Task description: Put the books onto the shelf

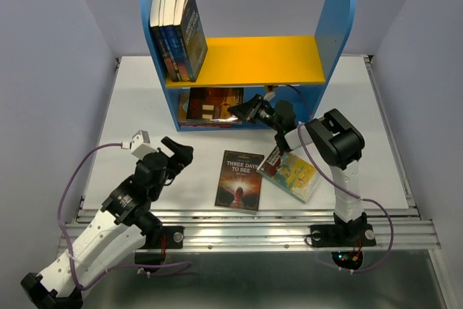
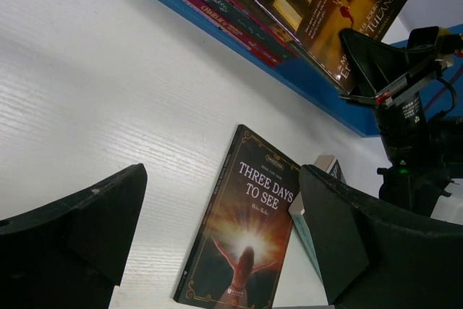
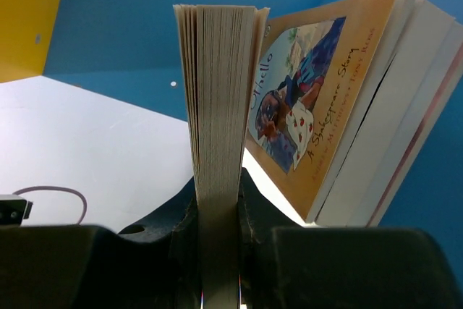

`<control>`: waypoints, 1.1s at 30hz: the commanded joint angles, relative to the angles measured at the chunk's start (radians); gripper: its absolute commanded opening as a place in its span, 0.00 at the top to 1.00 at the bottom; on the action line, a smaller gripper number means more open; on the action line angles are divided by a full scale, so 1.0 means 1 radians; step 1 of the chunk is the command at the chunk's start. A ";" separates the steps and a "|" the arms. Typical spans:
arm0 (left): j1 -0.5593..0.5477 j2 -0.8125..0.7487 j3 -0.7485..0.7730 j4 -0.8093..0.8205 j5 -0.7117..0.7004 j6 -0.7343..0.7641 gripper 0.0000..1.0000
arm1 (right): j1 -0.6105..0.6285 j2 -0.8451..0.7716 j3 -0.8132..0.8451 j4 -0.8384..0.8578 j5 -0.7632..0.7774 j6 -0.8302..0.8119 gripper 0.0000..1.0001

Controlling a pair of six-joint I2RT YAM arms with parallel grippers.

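my right gripper (image 3: 217, 208) is pinching a brown book (image 3: 217, 106) by its page edge, one finger pressed to each cover. i hold it at the mouth of the lower compartment (image 1: 289, 106) of the shelf (image 1: 340, 19). its back cover reads "...journey of edward tulane". right beside the held book, on the far side from the yellow board (image 1: 253, 59), lies the stack (image 2: 210, 1) already in that compartment. the nearest cover there reads "othello", "a shakespeare story" and "tony ross", and spines lower in the stack read "roald dahl" and "charlie"; the rest is too small for me.

my left gripper (image 1: 179, 151) is spread wide and holds nothing, hovering over the white table (image 1: 145, 106). just ahead of its fingers (image 2: 108, 215) a dark paperback (image 2: 242, 229) lies flat, titled "three days to see". a yellow-and-teal book (image 1: 295, 175) lies past that one, under my right arm. four more books (image 1: 177, 34) stand upright on the yellow board, well above both grippers.
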 commanded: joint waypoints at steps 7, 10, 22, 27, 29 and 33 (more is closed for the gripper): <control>0.009 -0.016 -0.016 0.031 -0.001 0.022 0.01 | 0.009 0.069 0.121 0.035 -0.016 0.031 0.99; 0.009 -0.015 -0.017 0.034 0.004 0.023 0.01 | 0.018 0.082 0.146 0.027 -0.017 0.033 0.99; 0.009 -0.027 -0.017 0.037 0.007 0.026 0.01 | 0.027 0.118 0.224 -0.081 -0.014 0.034 0.95; 0.009 -0.028 -0.019 0.037 0.007 0.026 0.01 | 0.027 0.130 0.249 -0.112 -0.013 0.034 0.89; 0.009 -0.027 -0.017 0.038 0.007 0.026 0.01 | 0.037 0.133 0.259 -0.137 -0.014 0.028 0.88; 0.009 -0.030 -0.017 0.037 0.008 0.028 0.01 | 0.046 0.138 0.275 -0.161 -0.003 0.026 0.84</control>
